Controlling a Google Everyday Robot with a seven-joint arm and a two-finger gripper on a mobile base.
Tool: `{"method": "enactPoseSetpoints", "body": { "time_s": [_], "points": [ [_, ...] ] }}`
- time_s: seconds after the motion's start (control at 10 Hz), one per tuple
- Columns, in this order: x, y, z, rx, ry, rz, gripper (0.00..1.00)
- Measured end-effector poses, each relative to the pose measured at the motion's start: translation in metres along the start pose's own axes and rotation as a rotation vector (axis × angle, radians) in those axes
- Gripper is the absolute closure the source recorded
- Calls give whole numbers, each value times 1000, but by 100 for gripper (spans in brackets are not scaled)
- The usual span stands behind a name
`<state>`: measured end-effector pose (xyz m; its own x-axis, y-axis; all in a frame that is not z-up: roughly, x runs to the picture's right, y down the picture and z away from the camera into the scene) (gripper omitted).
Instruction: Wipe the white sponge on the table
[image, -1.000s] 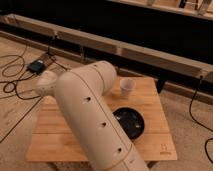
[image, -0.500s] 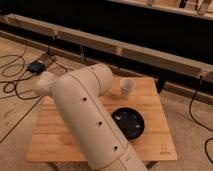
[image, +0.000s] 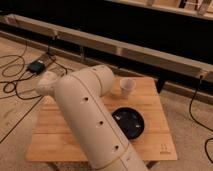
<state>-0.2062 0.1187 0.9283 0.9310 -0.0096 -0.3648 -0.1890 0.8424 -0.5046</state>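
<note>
Camera view: the white sponge cannot be made out, as much of the bamboo desk (image: 150, 100) is covered by the big cream arm (image: 90, 120). The claw is masked behind that arm too, so its state cannot be told. A white cup (image: 126, 87) is seen upright near the far edge, with a black round dish (image: 131, 122) laid nearer. Cables (image: 15, 80) are strewn on the floor at left.

light: dim, warm; falling from above
arm (image: 92, 117): brightest surface; mild sheen
background (image: 100, 25): near black
table (image: 150, 127): soft, faint shadows
gripper: hidden behind the arm
</note>
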Motion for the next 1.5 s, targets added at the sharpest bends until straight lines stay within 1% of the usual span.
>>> {"method": "enactPoseSetpoints", "body": {
  "time_s": [0.1, 0.2, 0.3, 0.6, 0.9, 1.3, 1.4, 1.5],
  "points": [
    [-1, 0, 1, -8, -9, 7, 87],
    [-2, -1, 1, -13, -16, 12, 95],
    [-3, -4, 1, -11, -22, 18, 99],
    [4, -3, 4, -35, -33, 32, 100],
    [19, -1, 7, -54, -43, 55, 100],
    [56, -2, 15, -63, -19, 101, 100],
    [67, -8, 18, -61, -13, 119, 100],
    [74, -18, 19, -51, -22, 140, 100]
  ]
}}
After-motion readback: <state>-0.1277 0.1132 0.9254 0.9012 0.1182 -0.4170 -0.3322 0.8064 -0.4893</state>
